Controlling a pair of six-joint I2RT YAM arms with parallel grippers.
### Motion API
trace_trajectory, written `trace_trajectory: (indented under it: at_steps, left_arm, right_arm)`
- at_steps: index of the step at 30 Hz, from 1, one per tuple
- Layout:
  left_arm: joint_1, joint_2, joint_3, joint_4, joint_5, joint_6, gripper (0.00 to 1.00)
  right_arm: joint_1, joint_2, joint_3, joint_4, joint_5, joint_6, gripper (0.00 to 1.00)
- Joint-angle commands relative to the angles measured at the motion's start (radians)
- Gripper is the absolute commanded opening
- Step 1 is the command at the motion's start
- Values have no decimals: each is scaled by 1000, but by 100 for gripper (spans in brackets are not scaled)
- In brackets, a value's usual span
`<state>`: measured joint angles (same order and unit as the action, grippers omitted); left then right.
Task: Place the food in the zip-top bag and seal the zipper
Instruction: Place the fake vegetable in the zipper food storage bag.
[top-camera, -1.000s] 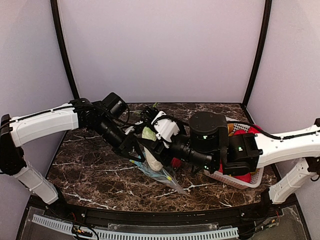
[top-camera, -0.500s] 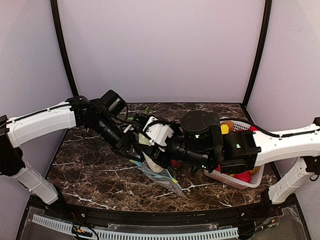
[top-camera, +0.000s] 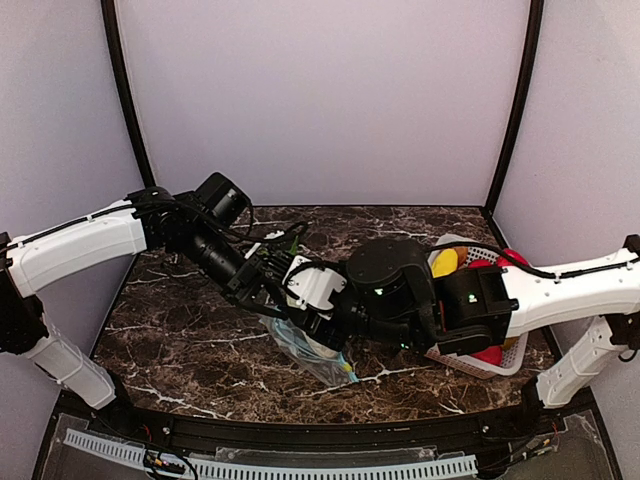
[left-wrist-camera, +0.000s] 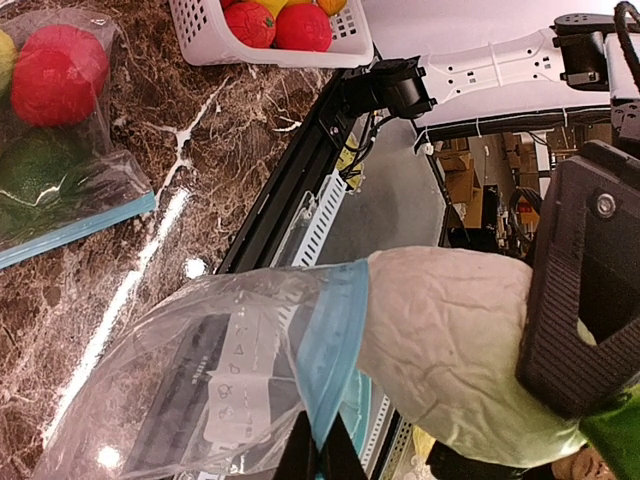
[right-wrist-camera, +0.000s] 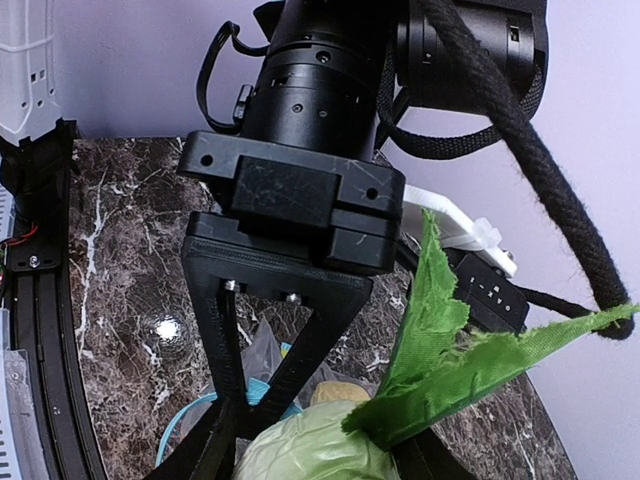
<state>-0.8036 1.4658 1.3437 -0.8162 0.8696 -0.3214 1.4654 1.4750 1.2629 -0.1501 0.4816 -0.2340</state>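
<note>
My left gripper is shut on the blue zipper edge of the clear zip-top bag and holds its mouth up off the table. My right gripper is shut on a pale green-white leafy vegetable, right at the bag mouth; its green leaves stick up. A red apple and a green item lie in another bag on the table. In the top view both grippers, left and right, meet over the bag.
A white slotted basket stands on the right of the table with yellow and red food in it. It also shows in the left wrist view. The table's front rail runs close below the bag.
My right arm has moved left and down, bringing the vegetable to the bag mouth. The pale vegetable still partly shows in the top view. The left gripper has risen slightly, still holding the bag.
</note>
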Motion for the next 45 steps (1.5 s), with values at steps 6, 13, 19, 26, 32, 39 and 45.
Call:
trace_trajectory:
  at_steps: [6, 13, 19, 26, 32, 39, 45]
  left_arm:
    - [-5, -28, -5, 12, 40, -6, 1]
    - [-5, -44, -4, 34, 62, -28, 1]
    - [-5, -68, -2, 77, 84, -65, 1]
    - [-5, -77, 2, 111, 110, -98, 1]
    - [0, -74, 48, 47, 74, -58, 1]
    - [29, -81, 90, -14, -1, -12, 1]
    - [29, -66, 100, -42, -27, 19, 1]
  right_arm:
    - [13, 12, -34, 256, 145, -25, 15]
    - [16, 40, -26, 348, 145, -41, 16]
    - [36, 37, -28, 231, 124, -5, 16]
    - [47, 24, -46, 204, 135, 8, 16]
    - [47, 33, -10, 103, 123, 34, 16]
    - [47, 40, 43, -104, 110, 125, 16]
    - [44, 82, 108, -250, 72, 198, 17]
